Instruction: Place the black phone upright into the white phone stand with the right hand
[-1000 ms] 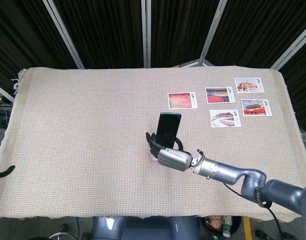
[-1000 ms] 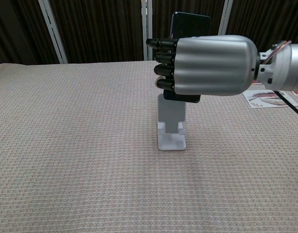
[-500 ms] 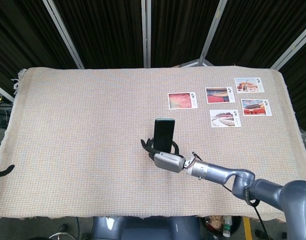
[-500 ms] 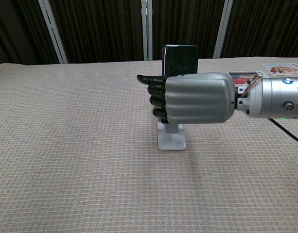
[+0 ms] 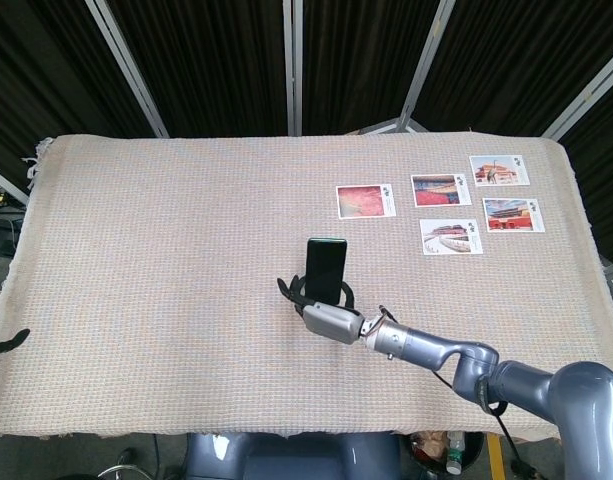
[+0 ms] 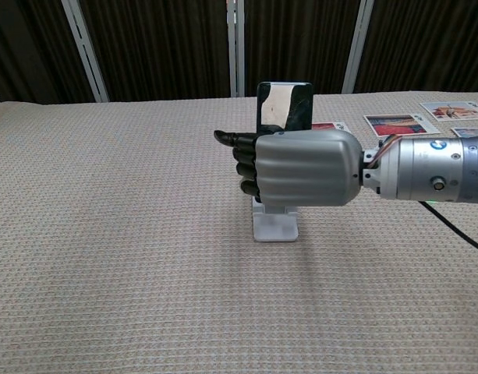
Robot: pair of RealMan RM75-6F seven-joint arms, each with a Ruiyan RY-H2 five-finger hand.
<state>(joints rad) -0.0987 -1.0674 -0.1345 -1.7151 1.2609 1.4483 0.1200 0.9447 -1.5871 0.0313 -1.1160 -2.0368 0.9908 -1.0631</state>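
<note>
Dark curtains back a table (image 5: 136, 250) under beige woven cloth, where the right hand (image 6: 301, 167) grasps the phone (image 6: 285, 106) upright over the stand (image 6: 274, 224).

Near the table's middle, toward the front edge, the hand's dark fingers (image 6: 237, 153) wrap the phone's lower half, hiding whether its bottom edge sits in the white stand's cradle; the stand's base shows just below the hand. Five photo cards (image 5: 366, 200) lie flat toward the far right corner. At the table's left edge only a dark tip of the left hand (image 5: 8, 345) shows, so I cannot tell its state.
</note>
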